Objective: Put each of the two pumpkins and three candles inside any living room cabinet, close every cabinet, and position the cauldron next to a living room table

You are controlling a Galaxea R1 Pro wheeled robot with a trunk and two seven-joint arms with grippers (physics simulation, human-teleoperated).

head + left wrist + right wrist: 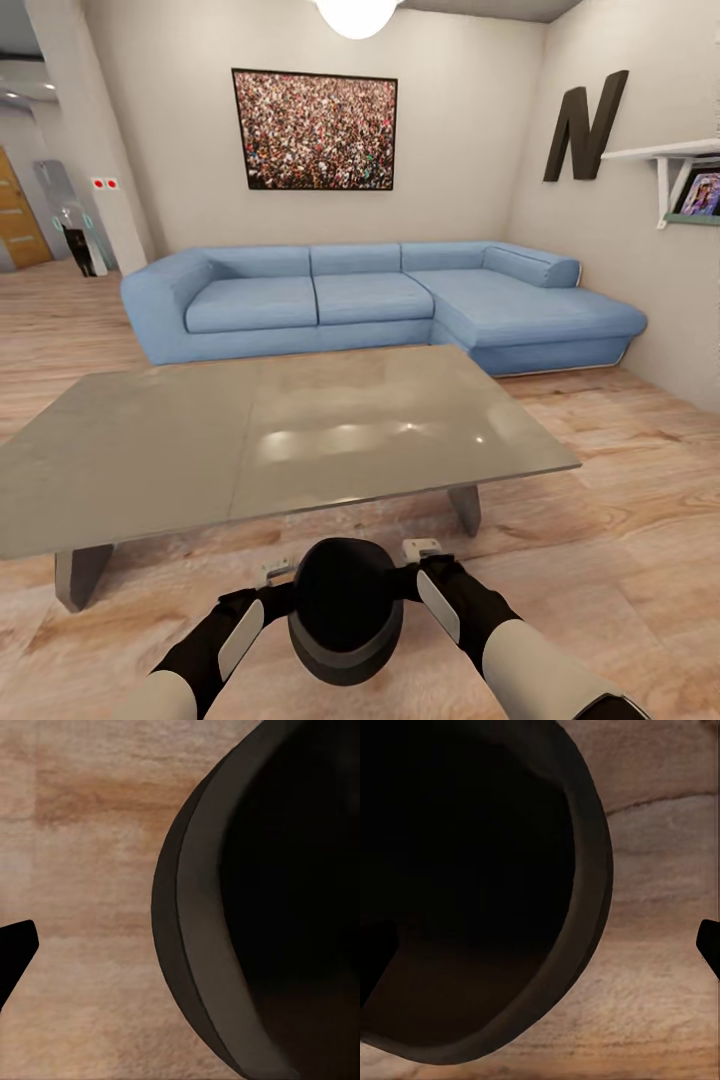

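At the bottom centre of the head view, the black cauldron (pixel 345 608) stands between the two arms, on the wooden floor (pixel 620 560) and just in front of the near edge of the grey table (pixel 250 440). The left gripper (pixel 272 577) is over the cauldron's left side and the right gripper (pixel 425 553) over its right side. Both claws are open.

In the left wrist view, the cauldron's rim (pixel 196 945) and dark interior are seen over floorboards. In the right wrist view, the wide mouth (pixel 465 870) is seen likewise.

Beyond the table, a blue corner sofa (pixel 380 300) stands against the wall, beneath a framed picture (pixel 315 130). A large letter N (pixel 585 125) is mounted at the upper right.
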